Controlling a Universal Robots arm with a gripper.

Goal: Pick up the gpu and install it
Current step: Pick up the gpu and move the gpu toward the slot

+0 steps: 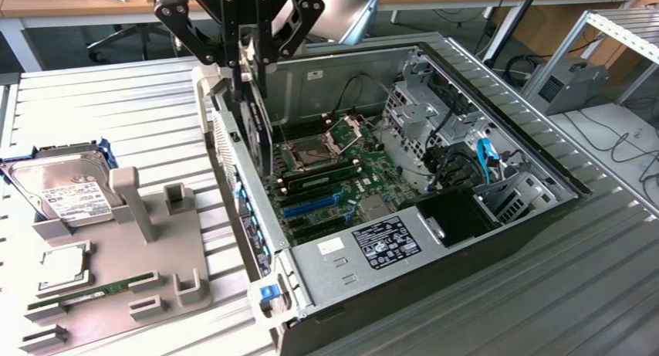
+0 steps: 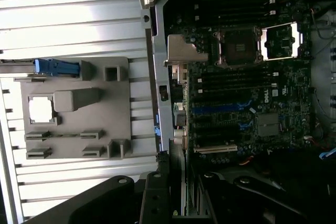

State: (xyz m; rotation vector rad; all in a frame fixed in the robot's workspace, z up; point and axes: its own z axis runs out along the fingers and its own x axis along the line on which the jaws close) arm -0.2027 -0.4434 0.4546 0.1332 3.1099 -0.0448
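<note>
One gripper (image 1: pixel 247 51), fingers clamped on the one gpu (image 1: pixel 259 124). The card hangs edge-down under them, just beside the case's rear wall (image 1: pixel 228 151), with open motherboard (image 1: pixel 345 167) below.

The gripper (image 1: pixel 250 59) and the gpu (image 1: pixel 259 124) were black. The motherboard (image 1: pixel 345 178) was dark green with blue slots (image 1: pixel 314 205). The silver power supply (image 1: pixel 309 272) bore a black label (image 1: pixel 381 242). At left, the silver hard drive (image 1: pixel 64 190) had a white label, and the green memory stick (image 1: pixel 91 293) lay on a grey fixture (image 1: pixel 108 255). The table (image 1: pixel 103 101) was pale grey and ribbed.
</note>
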